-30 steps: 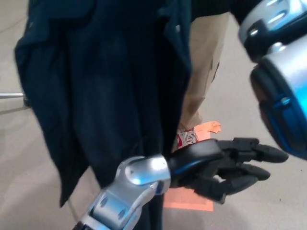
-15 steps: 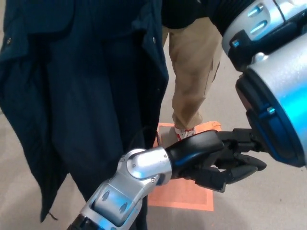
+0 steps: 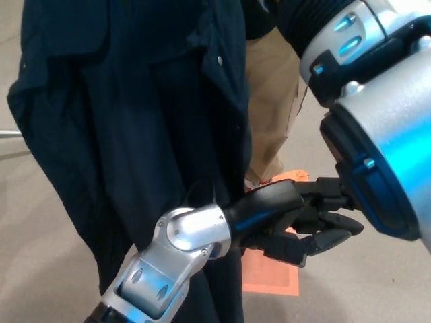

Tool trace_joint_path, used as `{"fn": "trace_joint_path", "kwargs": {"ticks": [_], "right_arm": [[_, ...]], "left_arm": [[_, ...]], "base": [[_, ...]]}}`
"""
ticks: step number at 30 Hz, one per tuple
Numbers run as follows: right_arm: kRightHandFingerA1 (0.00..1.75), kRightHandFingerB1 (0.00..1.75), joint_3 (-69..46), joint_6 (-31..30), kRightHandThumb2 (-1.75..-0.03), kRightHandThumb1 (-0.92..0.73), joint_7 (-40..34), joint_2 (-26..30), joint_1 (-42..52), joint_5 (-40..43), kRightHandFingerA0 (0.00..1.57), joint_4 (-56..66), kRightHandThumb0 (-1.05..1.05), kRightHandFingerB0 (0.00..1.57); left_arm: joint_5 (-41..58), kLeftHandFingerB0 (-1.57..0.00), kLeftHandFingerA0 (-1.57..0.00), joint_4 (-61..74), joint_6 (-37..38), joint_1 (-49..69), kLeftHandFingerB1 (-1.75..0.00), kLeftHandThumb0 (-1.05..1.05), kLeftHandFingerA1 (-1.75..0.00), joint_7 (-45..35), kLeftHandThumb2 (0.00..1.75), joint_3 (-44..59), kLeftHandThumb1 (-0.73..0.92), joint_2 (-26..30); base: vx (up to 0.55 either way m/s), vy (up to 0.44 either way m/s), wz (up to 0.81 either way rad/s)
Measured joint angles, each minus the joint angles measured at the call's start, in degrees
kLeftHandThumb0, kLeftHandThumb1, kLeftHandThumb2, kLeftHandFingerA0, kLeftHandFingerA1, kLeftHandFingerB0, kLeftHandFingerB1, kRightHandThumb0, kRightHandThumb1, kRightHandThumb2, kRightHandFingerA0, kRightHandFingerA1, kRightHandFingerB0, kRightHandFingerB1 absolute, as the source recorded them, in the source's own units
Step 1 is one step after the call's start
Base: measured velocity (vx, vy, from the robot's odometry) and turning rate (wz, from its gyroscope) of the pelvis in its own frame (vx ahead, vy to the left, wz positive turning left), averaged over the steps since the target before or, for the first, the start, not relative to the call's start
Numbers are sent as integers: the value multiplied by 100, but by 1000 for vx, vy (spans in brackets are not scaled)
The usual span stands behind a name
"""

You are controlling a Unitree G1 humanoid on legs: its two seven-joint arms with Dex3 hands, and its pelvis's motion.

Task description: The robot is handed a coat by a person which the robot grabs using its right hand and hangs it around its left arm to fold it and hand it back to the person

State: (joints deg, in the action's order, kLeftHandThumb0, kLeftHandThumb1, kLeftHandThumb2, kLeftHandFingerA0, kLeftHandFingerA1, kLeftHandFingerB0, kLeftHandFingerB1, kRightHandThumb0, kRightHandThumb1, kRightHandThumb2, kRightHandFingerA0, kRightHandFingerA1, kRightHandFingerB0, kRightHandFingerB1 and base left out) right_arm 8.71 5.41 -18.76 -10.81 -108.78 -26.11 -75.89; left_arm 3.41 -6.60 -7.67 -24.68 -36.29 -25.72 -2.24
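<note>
A dark navy coat (image 3: 135, 121) hangs from above the picture's top edge and fills the left and middle. My left arm rises from the bottom left, and its silver wrist (image 3: 192, 232) lies in front of the coat's lower part. The left hand (image 3: 296, 225) reaches right past the coat's edge, open, with its fingers spread and nothing in them. My right forearm (image 3: 384, 134), silver and blue, crosses the upper right close to the camera and covers the left hand's fingertips. The right hand itself is out of the picture.
A person stands just behind the coat; tan trousers (image 3: 276, 101) and a shoe (image 3: 259, 183) show. An orange marker (image 3: 273, 281) lies on the grey floor (image 3: 377, 289) below my left hand. A thin metal rod (image 3: 8, 133) pokes in at the left edge.
The coat has swung slightly right and now hangs closer against my left wrist. My right forearm has dropped lower and covers more of the left hand's fingers. The view has shifted too.
</note>
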Motion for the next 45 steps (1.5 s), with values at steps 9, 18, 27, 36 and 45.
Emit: {"fn": "trace_joint_path", "kwargs": {"ticks": [9,18,27,36,45], "right_arm": [[109,84,-17,0,-65,-86,0,-20,0,1,108,-1,-38,87],[109,84,-18,0,-65,-86,-1,-23,0,1,108,-1,-38,87],[109,84,3,0,-65,-86,-1,2,-1,-13,108,-2,-38,87],[109,84,44,0,-65,-86,1,355,-220,-49,108,-16,-38,87],[109,84,149,0,-65,-86,13,574,-468,-71,108,-34,-38,87]], "left_arm": [[0,-21,-23,26,0,29,-31,-66,-33,-1,72,37,92,37],[0,-21,-23,34,0,75,-31,-66,-33,-3,72,19,92,34],[1,-21,-23,-155,2,-111,-31,-66,-33,-20,72,23,92,-41],[5,-21,-23,-893,172,-1004,-31,-66,-33,-134,72,195,92,-225],[7,-21,-23,-1388,413,-1644,-31,-66,-33,-242,72,382,92,-335]], "base": [[0,0,0],[0,0,0],[0,0,0],[0,0,0],[0,0,0]]}}
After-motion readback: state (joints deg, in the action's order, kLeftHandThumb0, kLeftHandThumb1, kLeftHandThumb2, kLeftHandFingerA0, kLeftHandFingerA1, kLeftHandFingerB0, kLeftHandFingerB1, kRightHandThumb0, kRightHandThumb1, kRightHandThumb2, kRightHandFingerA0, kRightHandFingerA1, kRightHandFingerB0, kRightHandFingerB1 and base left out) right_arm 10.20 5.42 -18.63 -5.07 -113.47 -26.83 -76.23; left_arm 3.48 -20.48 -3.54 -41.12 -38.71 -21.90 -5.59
